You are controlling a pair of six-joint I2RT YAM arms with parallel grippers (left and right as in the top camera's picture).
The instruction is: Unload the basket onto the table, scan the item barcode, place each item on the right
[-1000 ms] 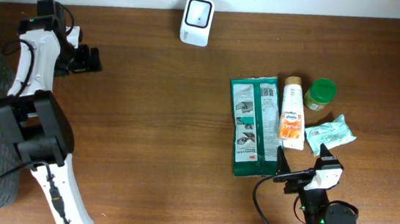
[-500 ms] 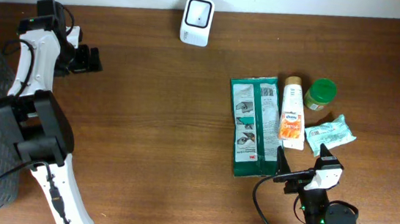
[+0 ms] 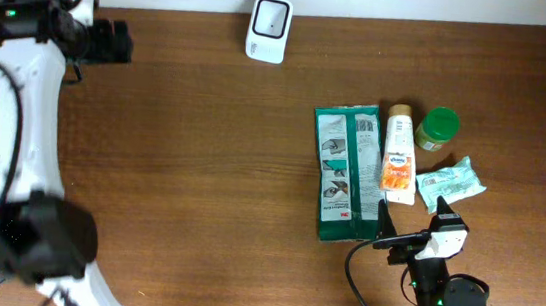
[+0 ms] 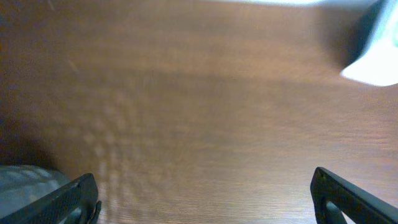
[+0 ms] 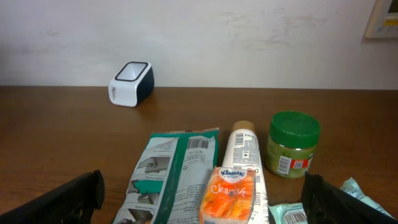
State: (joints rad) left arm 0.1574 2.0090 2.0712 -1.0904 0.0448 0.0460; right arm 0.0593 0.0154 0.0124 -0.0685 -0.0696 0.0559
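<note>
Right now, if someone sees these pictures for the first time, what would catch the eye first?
A cluster of goods on the right side of the table: a green package, a cream tube, a green-lidded jar and a pale teal packet. A white barcode scanner stands alone at the far edge, well apart from them.

The orange pack (image 5: 231, 198) carries a blue Kleenex logo along its top edge; the white script beneath it is too loose to read. The white tube (image 5: 244, 149) behind it shows a printed panel with a barcode, lettering too small to make out. The green packet (image 5: 168, 180) has a barcode near its far end, digits illegible. The green-lidded jar (image 5: 293, 144) bears a label with a barcode. Nothing reads in the left wrist view.
</note>
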